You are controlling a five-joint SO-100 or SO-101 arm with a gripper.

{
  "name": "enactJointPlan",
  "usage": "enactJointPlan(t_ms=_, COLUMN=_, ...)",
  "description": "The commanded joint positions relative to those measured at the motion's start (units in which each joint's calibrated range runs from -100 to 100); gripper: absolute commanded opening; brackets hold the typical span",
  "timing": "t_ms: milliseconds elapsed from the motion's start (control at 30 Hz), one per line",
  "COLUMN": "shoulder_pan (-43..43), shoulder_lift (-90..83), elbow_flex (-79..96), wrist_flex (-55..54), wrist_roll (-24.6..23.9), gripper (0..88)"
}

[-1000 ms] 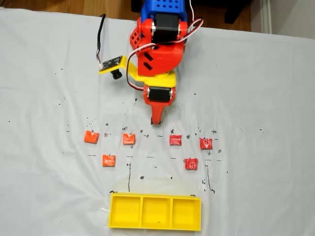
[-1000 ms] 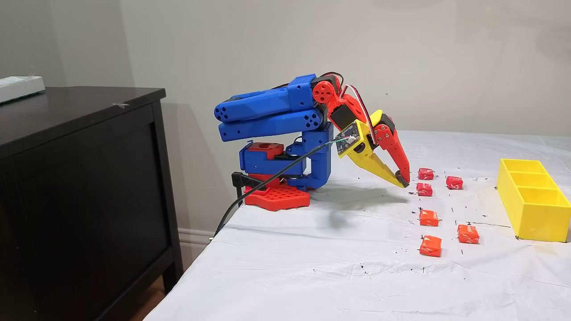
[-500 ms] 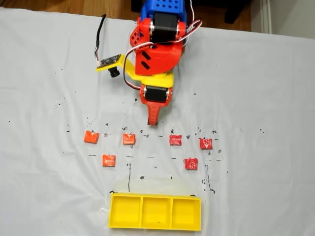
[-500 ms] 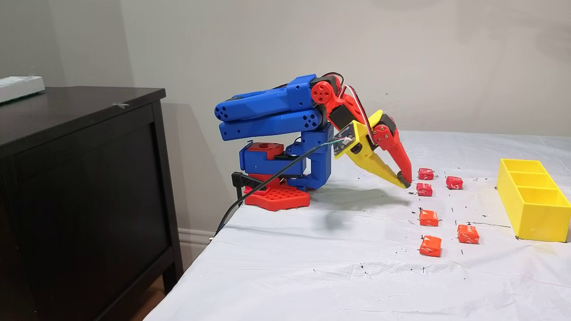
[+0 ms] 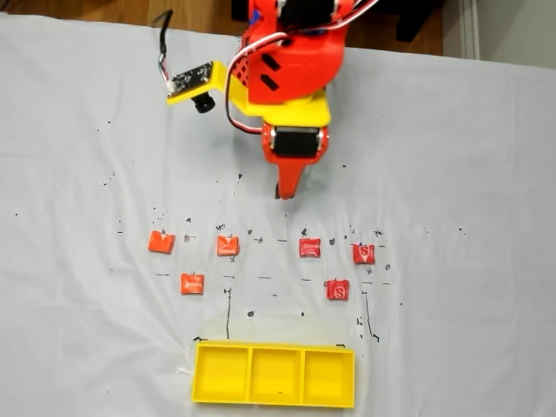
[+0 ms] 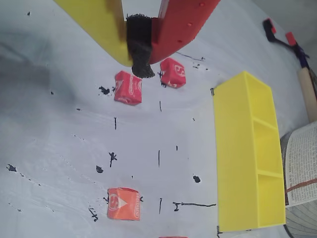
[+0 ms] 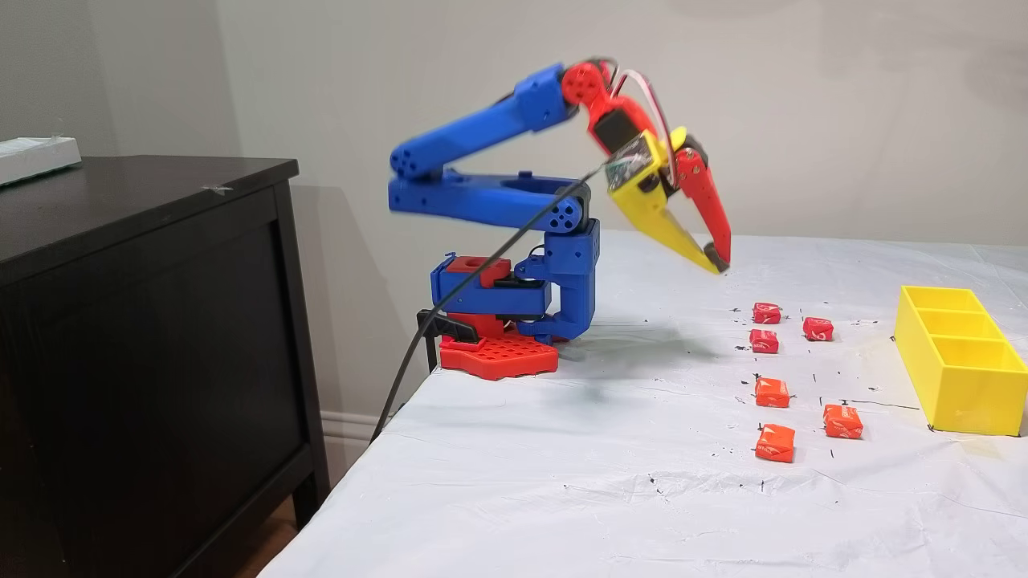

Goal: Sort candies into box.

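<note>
The tool (image 7: 717, 265) hangs high over the desk (image 7: 610, 482), fingers pressed together on nothing. Six candies (image 5: 309, 248) sit mid-desk, well short of the empty box (image 5: 274, 375) at its near edge in the top-down fixed view. Descending unopened, it would likely knock one away.

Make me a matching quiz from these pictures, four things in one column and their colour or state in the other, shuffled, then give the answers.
Column one:
1. box
2. claw
3. left three candies in the top-down fixed view
4. right three candies in that view

Column two:
A. red with white marks
B. yellow, all three compartments empty
C. orange
D. shut, raised above the cloth, holding nothing

Pairs: 1-B, 2-D, 3-C, 4-A
</note>
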Motion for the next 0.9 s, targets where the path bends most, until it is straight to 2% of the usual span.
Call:
enactJointPlan(t_ms=0, shoulder_pan=-1.70, shoulder_lift=5.69, elbow_flex=-12.23, wrist_flex=3.68, wrist_roll=0.05, gripper=0.0)
enactJointPlan(t_ms=133, shoulder_pan=-5.78, shoulder_lift=11.96, elbow_flex=-19.06, wrist_flex=7.94, wrist_roll=-0.78, gripper=0.0)
enactJointPlan(t_ms=233, shoulder_pan=-8.95, shoulder_lift=19.43, elbow_flex=-26.53, wrist_flex=9.50, wrist_roll=-3.61, gripper=0.0)
enactJointPlan(t_ms=500, shoulder_pan=-18.19, shoulder_lift=34.61, elbow_flex=-40.27, wrist_flex=10.23, wrist_roll=-6.50, gripper=0.1)
enactJointPlan(t_ms=633, shoulder_pan=-20.82, shoulder_lift=36.81, elbow_flex=-42.27, wrist_flex=8.27, wrist_roll=-5.13, gripper=0.1)
enactJointPlan(t_ms=867, shoulder_pan=-22.26, shoulder_lift=44.87, elbow_flex=-39.45, wrist_flex=4.09, wrist_roll=-7.86, gripper=0.1)
